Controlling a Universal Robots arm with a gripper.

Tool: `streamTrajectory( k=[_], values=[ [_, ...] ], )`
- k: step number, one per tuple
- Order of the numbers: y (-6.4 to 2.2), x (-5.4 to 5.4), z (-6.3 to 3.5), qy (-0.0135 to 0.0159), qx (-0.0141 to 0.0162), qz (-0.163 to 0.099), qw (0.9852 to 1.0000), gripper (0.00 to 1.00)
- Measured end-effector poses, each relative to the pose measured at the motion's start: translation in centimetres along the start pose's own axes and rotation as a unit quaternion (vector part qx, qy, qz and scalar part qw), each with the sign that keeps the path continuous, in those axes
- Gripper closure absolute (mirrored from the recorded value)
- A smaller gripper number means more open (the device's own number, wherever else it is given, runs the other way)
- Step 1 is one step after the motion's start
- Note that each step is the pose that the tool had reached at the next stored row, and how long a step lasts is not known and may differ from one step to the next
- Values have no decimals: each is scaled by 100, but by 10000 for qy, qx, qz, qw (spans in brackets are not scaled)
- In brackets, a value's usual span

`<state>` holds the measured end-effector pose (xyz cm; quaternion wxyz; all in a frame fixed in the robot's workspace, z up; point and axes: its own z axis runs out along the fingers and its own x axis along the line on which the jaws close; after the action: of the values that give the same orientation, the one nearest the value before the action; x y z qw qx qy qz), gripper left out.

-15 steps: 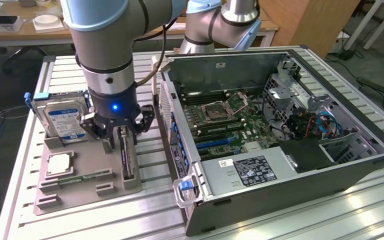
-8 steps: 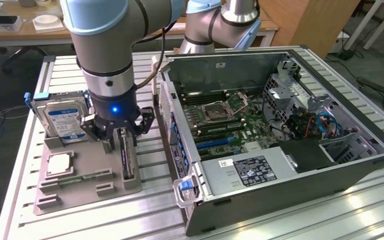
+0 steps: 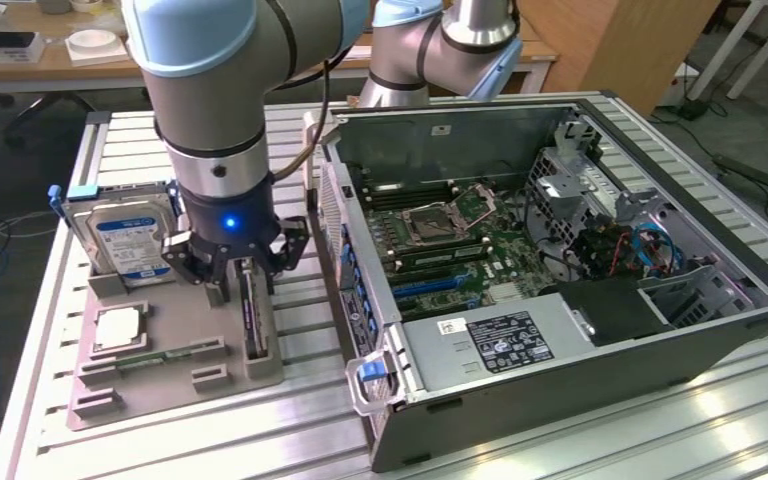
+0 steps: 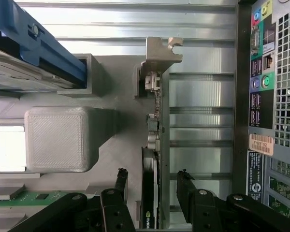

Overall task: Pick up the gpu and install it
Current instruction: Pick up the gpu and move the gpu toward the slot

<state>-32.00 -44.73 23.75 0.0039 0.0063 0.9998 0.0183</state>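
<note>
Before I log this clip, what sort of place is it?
Likely a robotics lab or workshop: a robot arm over a slatted metal table, an open computer case, and a parts tray.

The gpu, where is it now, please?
The gpu stands on edge in the grey tray at the exterior view's left, between hard drive and computer case, the open gripper astride it.
</note>
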Motion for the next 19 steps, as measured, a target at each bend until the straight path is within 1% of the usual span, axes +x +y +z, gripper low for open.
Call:
streamTrajectory(
  k=[15, 19],
  values=[
    [-8, 12, 104, 0, 0, 0, 10000, 47],
    [-9, 14, 112, 2, 1, 0, 10000, 47]
  ],
)
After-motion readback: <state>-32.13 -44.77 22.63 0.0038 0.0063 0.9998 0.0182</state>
